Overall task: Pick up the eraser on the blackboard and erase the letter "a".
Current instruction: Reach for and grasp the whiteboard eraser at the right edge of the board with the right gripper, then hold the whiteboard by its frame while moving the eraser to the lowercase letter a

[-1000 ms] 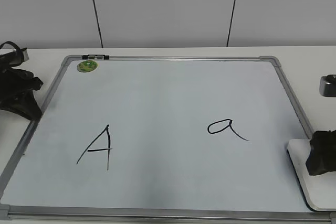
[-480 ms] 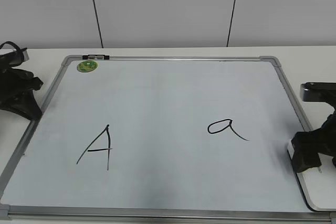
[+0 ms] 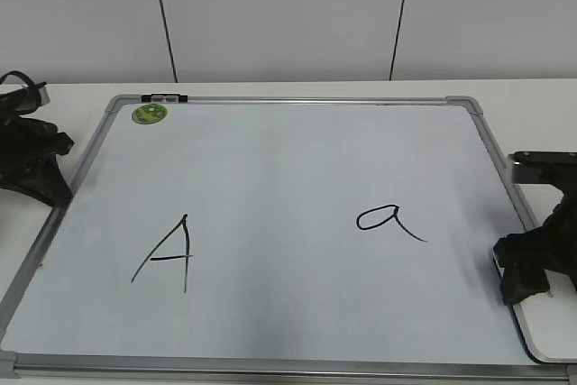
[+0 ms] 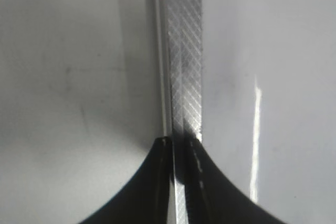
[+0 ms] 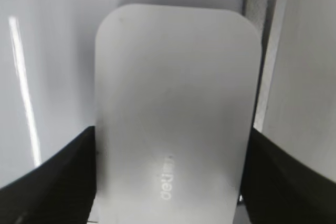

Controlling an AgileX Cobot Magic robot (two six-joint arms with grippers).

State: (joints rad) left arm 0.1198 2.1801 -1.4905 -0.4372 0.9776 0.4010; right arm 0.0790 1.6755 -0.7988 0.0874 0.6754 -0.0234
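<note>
The white eraser (image 3: 552, 331) lies flat at the right edge of the blackboard (image 3: 288, 160), partly over its silver frame. In the right wrist view the eraser (image 5: 176, 72) fills the gap between my right gripper's (image 5: 172, 129) two black fingers, which sit close against its long sides; the jaws are open around it. In the exterior view the right gripper (image 3: 523, 284) stands over the eraser's middle. The small letter "a" (image 3: 388, 221) is on the board left of the eraser. My left gripper (image 3: 50, 188) is shut at the board's left frame (image 4: 185, 51).
A larger capital "A" (image 3: 167, 254) is drawn on the board's lower left. A round green sticker (image 3: 150, 114) sits at the top left corner. The board's frame (image 5: 265, 51) runs along the eraser's right side in the right wrist view.
My right gripper has moved left and down around the eraser, and its arm has swung down into view. The eraser, the board and the left arm have not moved.
</note>
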